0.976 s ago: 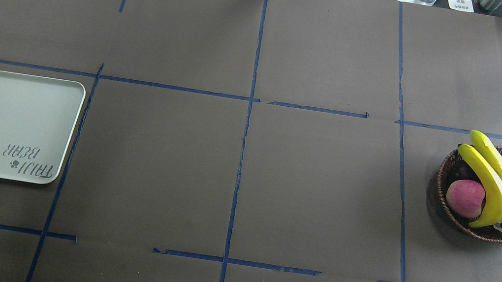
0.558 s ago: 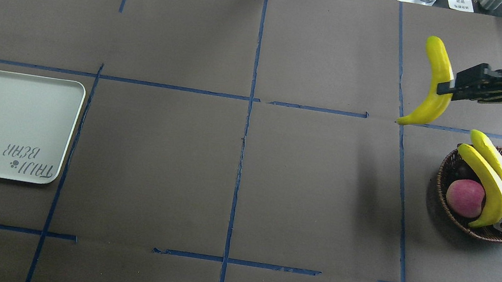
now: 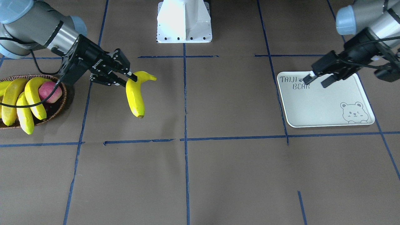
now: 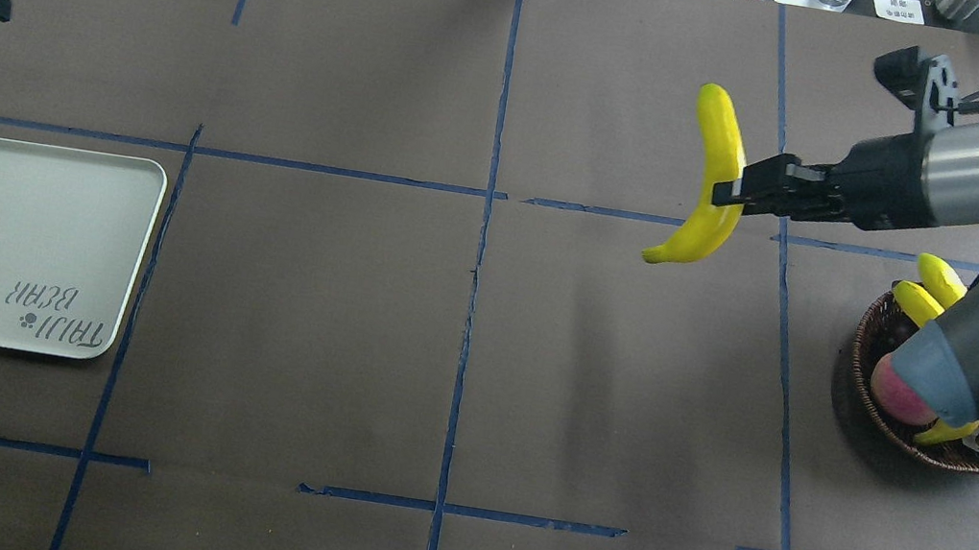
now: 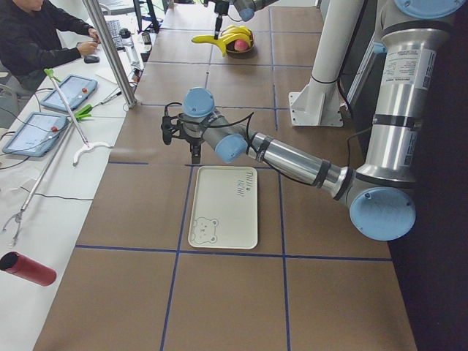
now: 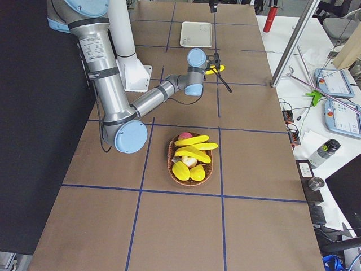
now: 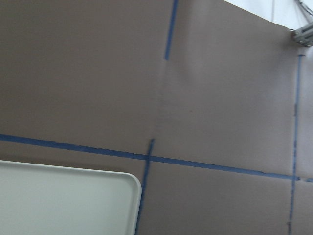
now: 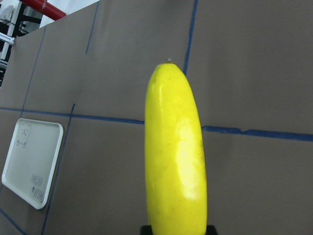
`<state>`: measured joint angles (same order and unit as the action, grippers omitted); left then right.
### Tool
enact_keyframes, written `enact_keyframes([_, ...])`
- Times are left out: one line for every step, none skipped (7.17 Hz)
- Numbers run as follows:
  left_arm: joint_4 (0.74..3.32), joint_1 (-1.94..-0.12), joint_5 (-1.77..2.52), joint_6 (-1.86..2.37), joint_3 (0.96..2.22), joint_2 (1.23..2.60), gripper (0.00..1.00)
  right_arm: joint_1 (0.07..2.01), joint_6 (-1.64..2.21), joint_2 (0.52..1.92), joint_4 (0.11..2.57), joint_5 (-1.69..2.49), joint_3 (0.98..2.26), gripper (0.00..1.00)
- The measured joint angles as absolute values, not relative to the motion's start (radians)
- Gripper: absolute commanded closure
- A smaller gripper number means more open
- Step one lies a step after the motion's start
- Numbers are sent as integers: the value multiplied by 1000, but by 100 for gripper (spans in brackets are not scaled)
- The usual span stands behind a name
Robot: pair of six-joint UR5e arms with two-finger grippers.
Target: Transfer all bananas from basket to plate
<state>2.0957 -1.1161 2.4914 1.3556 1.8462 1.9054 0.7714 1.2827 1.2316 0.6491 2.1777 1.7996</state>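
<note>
- The right arm reaches out level, wrist turned sideways; the right end effector (image 4: 727,192) is clamped across the middle of a banana (image 4: 717,127), held in the air.
- The left end effector (image 3: 316,82) hovers low, fingers apart, empty.

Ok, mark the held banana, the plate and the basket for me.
held banana (image 4: 727,155): overhead view, upper half of its yellow body.
plate (image 4: 20,234): overhead view, bare middle of its surface.
basket (image 4: 862,369): overhead view, its left woven wall.

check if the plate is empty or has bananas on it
Empty. The plate shows only its print; the right gripper holds one banana in the air, far from it.
</note>
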Motion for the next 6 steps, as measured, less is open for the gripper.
enact_keyframes([2100, -1057, 2481, 1474, 1846, 1981, 2, 723, 1283, 1218, 653, 2129, 1810, 99])
enact_keyframes([2107, -1020, 2469, 1540, 1848, 2024, 2, 692, 1280, 1211, 654, 2092, 1816, 99])
enact_keyframes([2118, -992, 2455, 1582, 1848, 2050, 2, 673, 1275, 1200, 655, 2068, 1818, 99])
enact_keyframes([2127, -954, 2415, 1641, 1848, 2089, 2, 658, 1273, 1184, 660, 2048, 1821, 99])
enact_keyframes([2130, -897, 2336, 1708, 1841, 2140, 3, 644, 1274, 1175, 674, 2029, 1831, 99])
enact_keyframes([2130, -831, 2233, 1755, 1829, 2184, 4, 628, 1276, 1171, 699, 2008, 1851, 99])
